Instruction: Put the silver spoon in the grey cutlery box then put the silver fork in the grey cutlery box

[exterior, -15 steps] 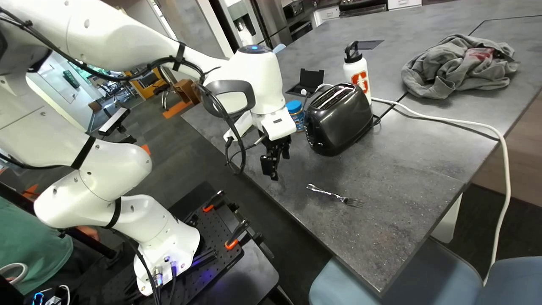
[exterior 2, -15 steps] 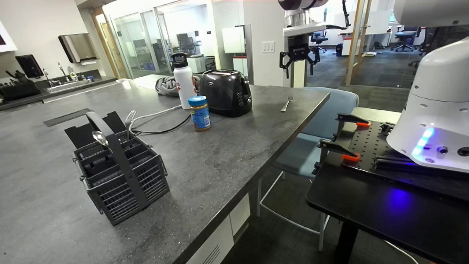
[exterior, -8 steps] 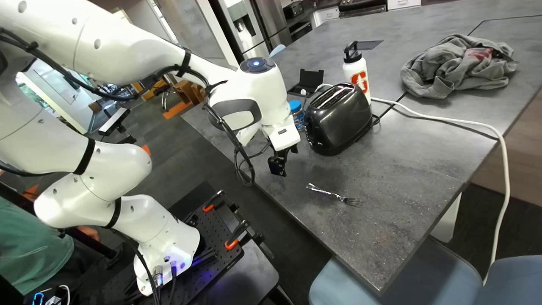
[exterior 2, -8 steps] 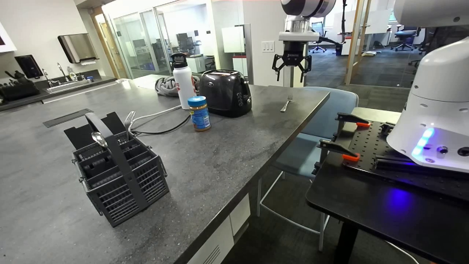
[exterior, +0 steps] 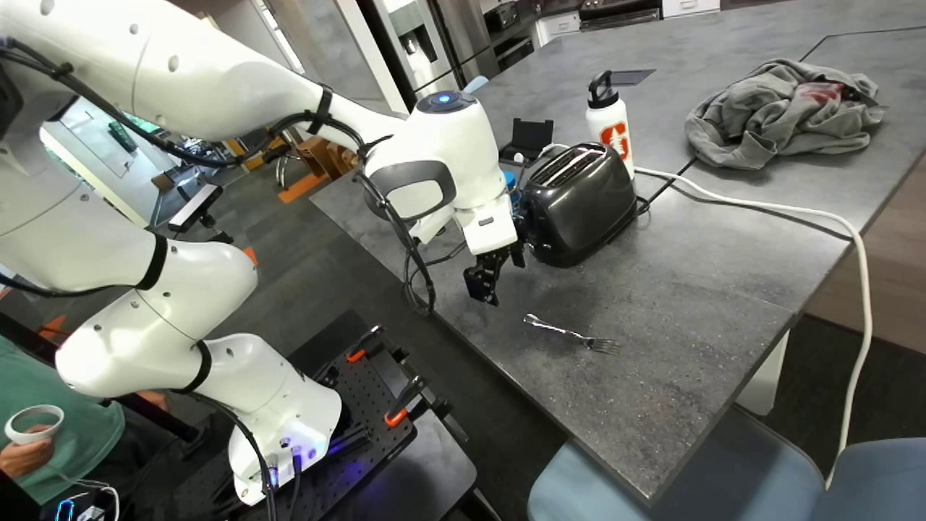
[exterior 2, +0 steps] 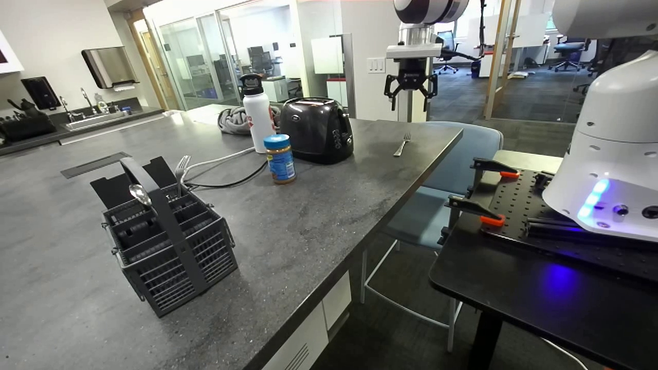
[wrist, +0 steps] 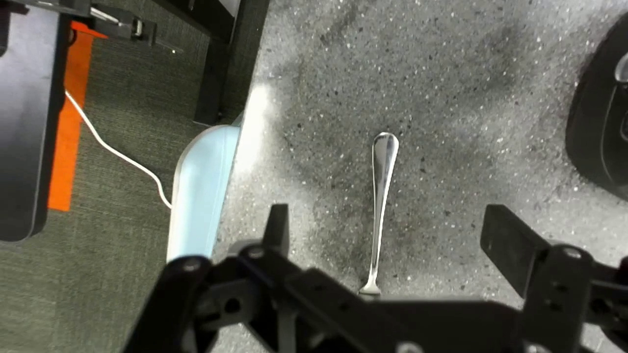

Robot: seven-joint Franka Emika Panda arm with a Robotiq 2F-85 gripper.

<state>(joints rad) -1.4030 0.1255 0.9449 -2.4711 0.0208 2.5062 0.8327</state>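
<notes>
The silver fork [exterior: 571, 334] lies on the grey countertop near its edge. In the wrist view the fork's handle [wrist: 380, 206] runs between my spread fingers, and its tines are hidden behind the gripper body. My gripper [wrist: 387, 226] is open and empty above the fork. An exterior view has the gripper [exterior 2: 409, 105] pointing down, well clear of the counter. The grey cutlery box [exterior 2: 187, 267] stands near the counter's front. In it leans the silver spoon [exterior 2: 140, 195], bowl end up beside the box's handle. Another fork [exterior 2: 182, 168] sticks up at the box's back.
A black toaster [exterior: 579, 202], a blue-lidded jar [exterior 2: 280, 162] and a white bottle [exterior 2: 259, 121] stand together. A grey cloth [exterior: 785, 116] lies farther back. A white cable [exterior: 752, 204] crosses the counter. A blue chair [exterior 2: 437, 190] sits beyond the edge.
My open gripper has shifted closer to the fork and come down a little. Its tilt has straightened, so it now points more directly downward. The fork, spoon and box have stayed put.
</notes>
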